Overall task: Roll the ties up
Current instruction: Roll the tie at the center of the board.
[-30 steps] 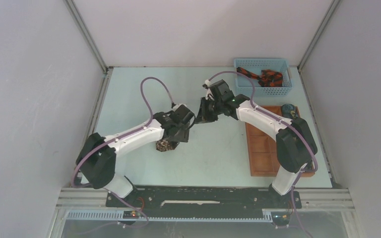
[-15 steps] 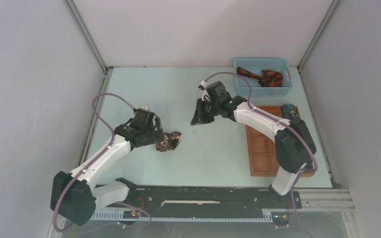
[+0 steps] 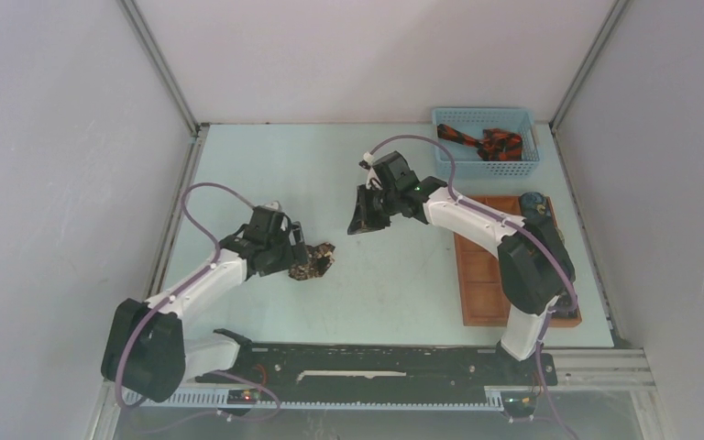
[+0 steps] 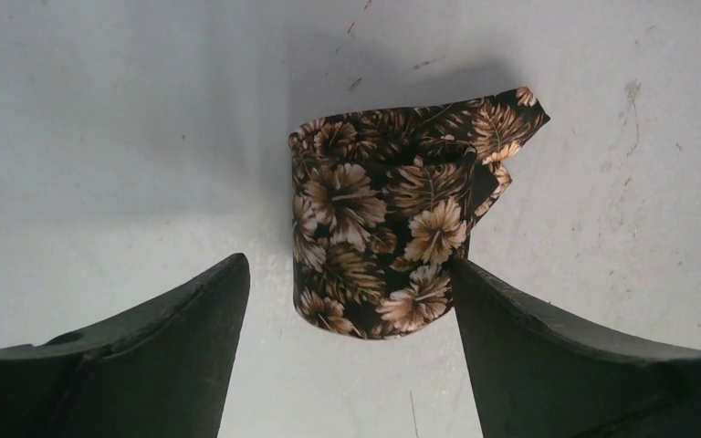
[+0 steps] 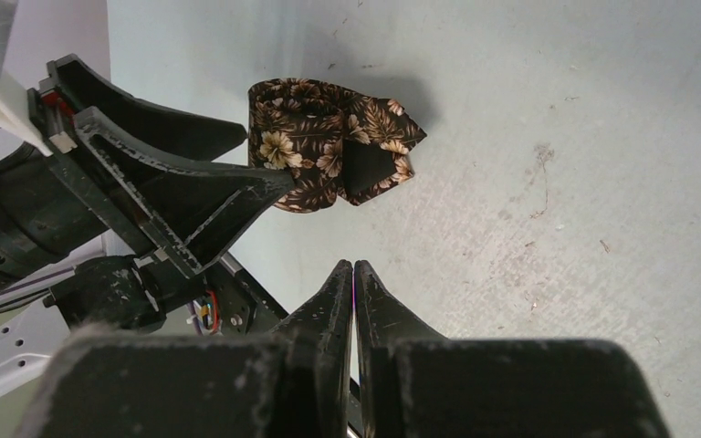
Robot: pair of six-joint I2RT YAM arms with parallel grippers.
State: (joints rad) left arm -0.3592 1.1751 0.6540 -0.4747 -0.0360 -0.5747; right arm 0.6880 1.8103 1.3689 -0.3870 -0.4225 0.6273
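Note:
A dark brown tie with a tan floral print (image 3: 313, 263) lies rolled up on the table, its pointed tip sticking out to the right (image 4: 379, 224) (image 5: 329, 155). My left gripper (image 3: 301, 258) (image 4: 347, 274) stands open just left of the roll; its right finger (image 4: 548, 356) reaches the roll's edge, the left finger stands apart. My right gripper (image 3: 363, 223) (image 5: 353, 266) hovers shut and empty above the table, behind and right of the roll. A black and red-orange tie (image 3: 488, 144) lies bunched in the basket. A blue-green tie (image 3: 533, 202) sits rolled in the tray's far corner.
A blue mesh basket (image 3: 448, 151) stands at the back right. An orange-brown compartment tray (image 3: 481, 270) runs along the right side, partly under my right arm. Grey walls close in the table on three sides.
My left arm has swung back to the left and its gripper has opened wide, leaving the rolled brown tie on the table. The right gripper drifted slightly left, still shut.

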